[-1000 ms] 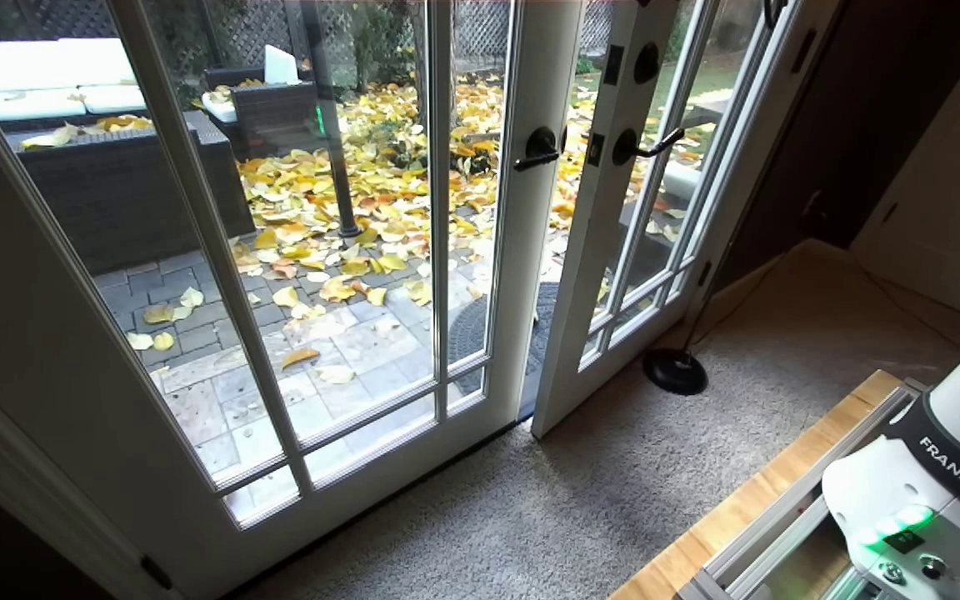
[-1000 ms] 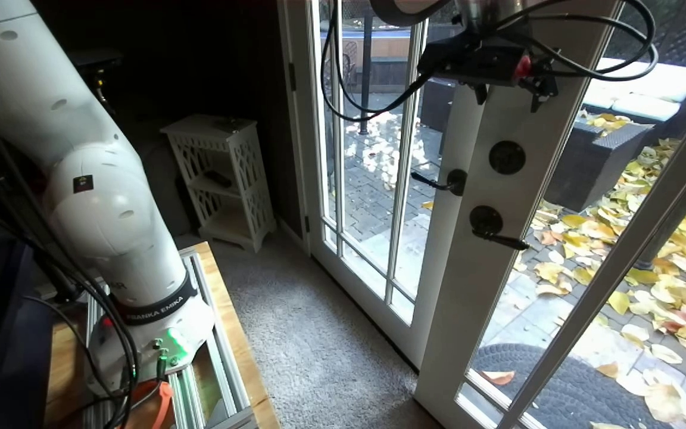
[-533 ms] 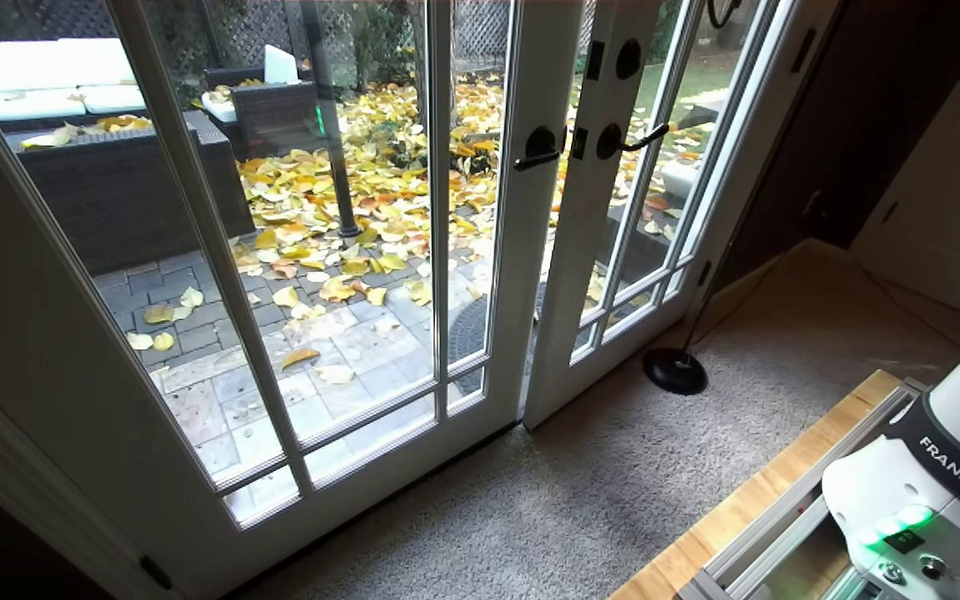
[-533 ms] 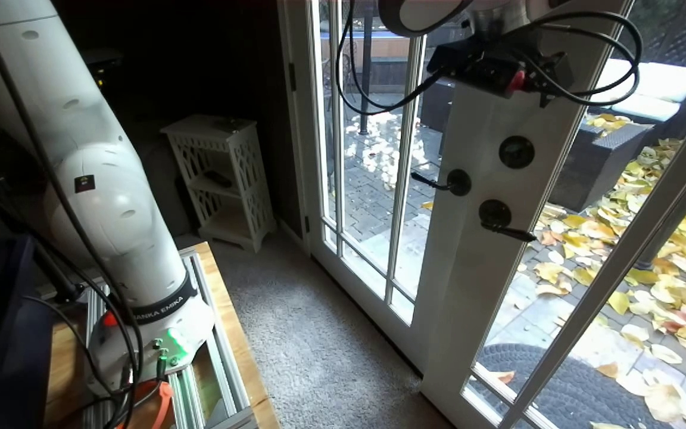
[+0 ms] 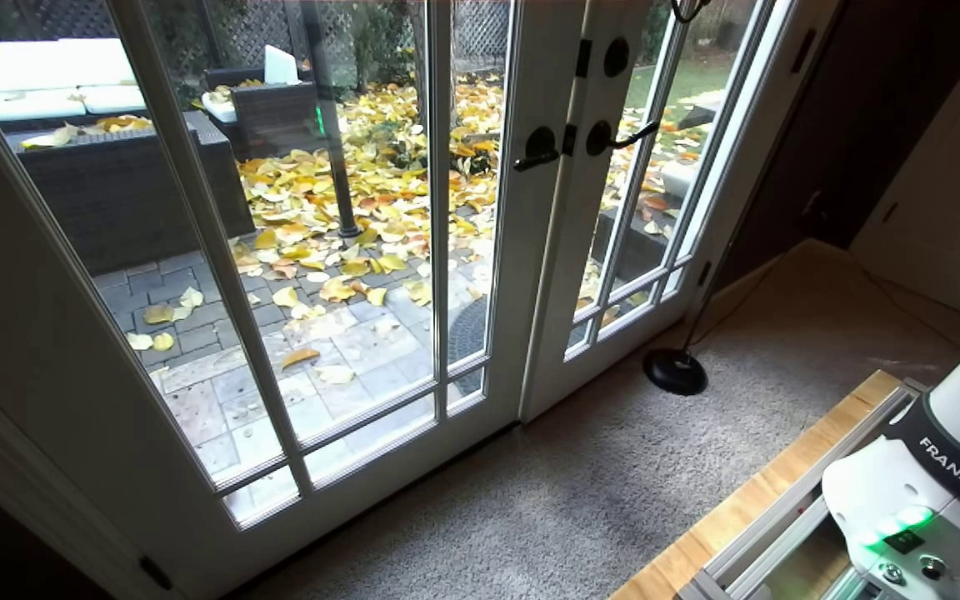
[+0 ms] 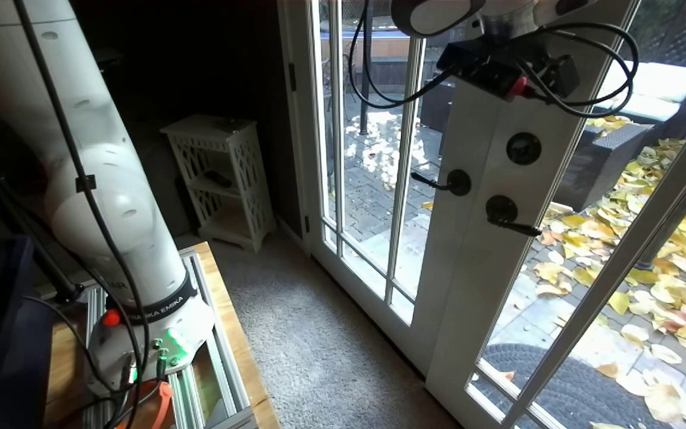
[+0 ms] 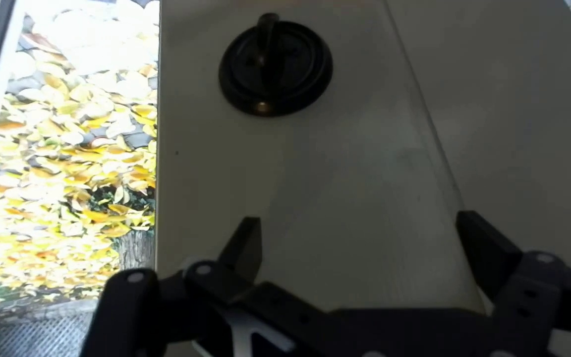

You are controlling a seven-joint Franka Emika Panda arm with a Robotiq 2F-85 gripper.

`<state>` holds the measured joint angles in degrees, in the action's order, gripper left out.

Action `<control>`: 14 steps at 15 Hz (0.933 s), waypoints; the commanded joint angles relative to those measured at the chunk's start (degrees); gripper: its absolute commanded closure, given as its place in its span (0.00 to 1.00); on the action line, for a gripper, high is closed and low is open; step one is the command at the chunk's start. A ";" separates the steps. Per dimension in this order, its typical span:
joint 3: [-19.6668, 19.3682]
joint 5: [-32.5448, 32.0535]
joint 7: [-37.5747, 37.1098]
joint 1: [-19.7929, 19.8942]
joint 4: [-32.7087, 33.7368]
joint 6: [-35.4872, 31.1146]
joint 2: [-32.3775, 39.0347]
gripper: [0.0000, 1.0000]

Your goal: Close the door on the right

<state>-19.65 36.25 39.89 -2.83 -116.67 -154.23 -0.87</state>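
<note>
Gripper [image 7: 360, 223] (jaws apart) abv lock [image 7: 285, 69], nr almost-closed door [image 7: 325, 188].

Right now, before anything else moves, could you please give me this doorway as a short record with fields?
Right French door leaf: nearly flush with its neighbour; whether latched cannot be told
Hardware on it: dark lever handle, with a round thumb-turn deadbolt above
Left French door leaf: alongside, with a similar dark lever
Tool: jaws apart, holding nothing, facing the right leaf; contact cannot be told
Indoors: black round stand base on gray carpet; white lattice-sided shelf unit
Outdoors: fallen yellow leaves on patio pavers
</note>
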 commanded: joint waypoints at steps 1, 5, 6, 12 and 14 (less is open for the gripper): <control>-0.10 -0.01 -0.10 0.10 0.33 0.91 0.10 0.00; -0.22 -0.01 -0.29 0.37 1.14 2.63 0.36 0.00; -0.24 -0.01 -0.34 0.38 1.23 2.75 0.42 0.00; 3.90 -8.31 -2.42 5.33 -1.59 3.85 -0.72 0.00; 5.25 -10.74 -3.61 6.87 -1.96 3.47 -0.92 0.00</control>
<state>-16.99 29.77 38.43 0.74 -117.14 -151.03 -0.51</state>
